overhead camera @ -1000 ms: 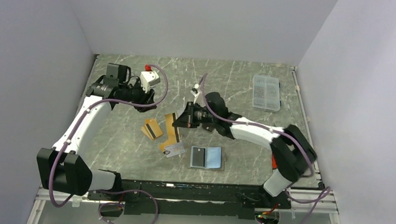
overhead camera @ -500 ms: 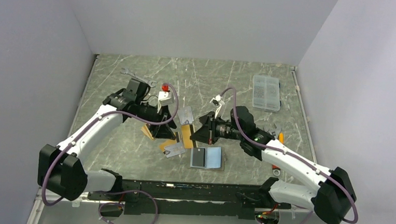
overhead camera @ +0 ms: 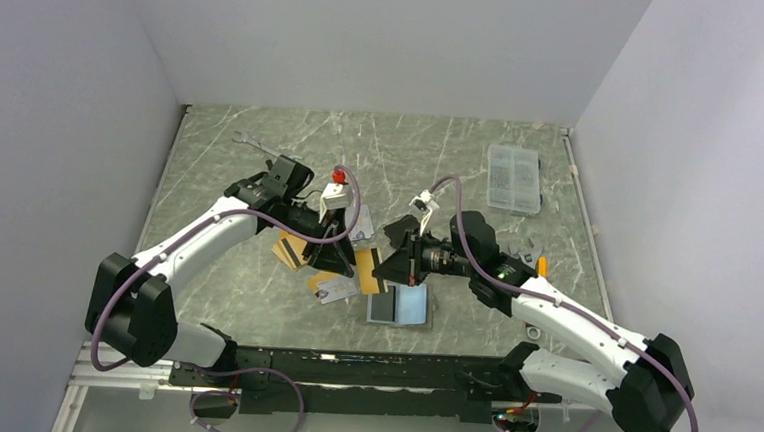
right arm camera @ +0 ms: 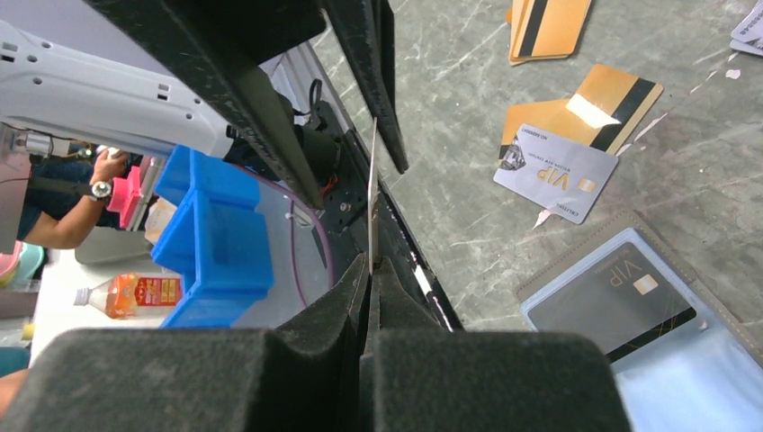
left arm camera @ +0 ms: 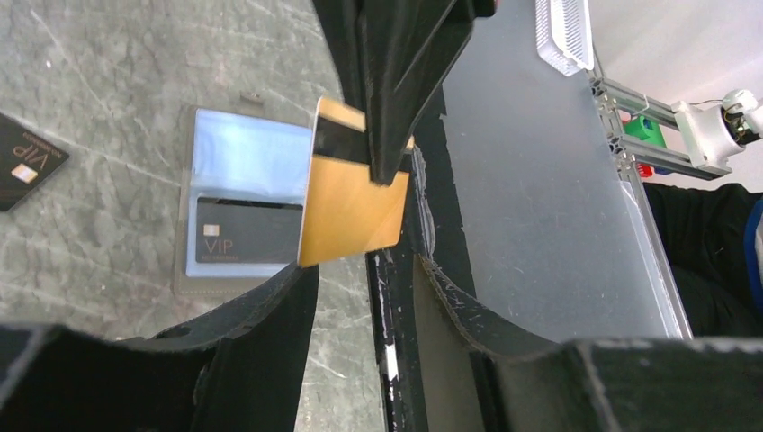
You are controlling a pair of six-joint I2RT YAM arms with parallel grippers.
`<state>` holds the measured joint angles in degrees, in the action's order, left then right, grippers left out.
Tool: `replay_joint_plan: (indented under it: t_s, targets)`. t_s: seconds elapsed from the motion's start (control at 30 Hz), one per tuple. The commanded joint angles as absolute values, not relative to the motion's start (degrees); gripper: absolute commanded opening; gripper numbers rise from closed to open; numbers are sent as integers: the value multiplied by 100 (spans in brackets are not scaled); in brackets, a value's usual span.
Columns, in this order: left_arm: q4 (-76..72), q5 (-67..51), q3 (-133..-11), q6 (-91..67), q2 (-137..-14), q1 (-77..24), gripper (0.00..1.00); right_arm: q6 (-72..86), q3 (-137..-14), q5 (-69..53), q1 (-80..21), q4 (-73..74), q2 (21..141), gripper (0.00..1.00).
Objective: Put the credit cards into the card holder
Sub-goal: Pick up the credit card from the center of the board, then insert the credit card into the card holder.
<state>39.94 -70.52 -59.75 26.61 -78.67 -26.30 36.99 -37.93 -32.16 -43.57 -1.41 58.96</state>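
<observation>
The right gripper (right arm camera: 370, 270) is clamped on a gold card (left arm camera: 351, 211) held on edge in the air, while the left gripper (left arm camera: 364, 270) has its fingers apart either side of it, unclosed. Just beyond, the card holder (left arm camera: 243, 153) lies open on the table (left arm camera: 90, 72) with one dark card (left arm camera: 243, 243) sleeved. This gold card, a silver card (right arm camera: 553, 175) and loose gold cards (right arm camera: 612, 94) nearby lie outside, so most is left.

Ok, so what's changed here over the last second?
The left gripper swung from the far left in toward the centre; its open fingers now flank the gold card. The right gripper, shut on that card, drew back toward the card holder. The card holder, open with a dark card inside, and the loose silver card stayed put.
</observation>
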Motion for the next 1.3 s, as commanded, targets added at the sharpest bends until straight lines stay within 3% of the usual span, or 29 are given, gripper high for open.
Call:
replay_joint_plan:
  t_s: [0.0, 0.17, 0.33, 0.43, 0.77, 0.93, 1.1, 1.23, 1.27]
  targets:
    - [4142, -7609, -6327, 3020, -7918, -2657, 48, 3648, -3965, -3447, -4359, -561, 6117, 0]
    - [4190, -7700, -6364, 3115, -7935, -2665, 42, 3731, -4040, -3613, -4354, -883, 6443, 0]
    - [4438, -7647, -6470, 3342, -8022, -2667, 27, 3801, -4035, -3699, -4360, -1075, 6520, 0]
    - [4418, -7690, -6493, 3328, -8091, -2670, 24, 3848, -4026, -3747, -4397, -1189, 6543, 0]
    - [5098, -7904, -6732, 3960, -8267, -2672, 39, 3788, -4081, -3730, -4536, -1215, 6663, 0]
    - [5032, -7842, -6630, 3928, -8202, -2663, 40, 3731, -4061, -3655, -4542, -1118, 6540, 0]
    - [5250, -8055, -6739, 4051, -8341, -2665, 27, 3691, -4061, -3640, -4541, -1092, 6441, 0]
    - [5942, -8279, -7062, 4569, -8629, -2656, 0, 3712, -4070, -3626, -4539, -1185, 6484, 0]
    - [6154, -8350, -7131, 4793, -8695, -2631, 0, 3748, -4040, -3591, -4539, -1259, 6462, 0]
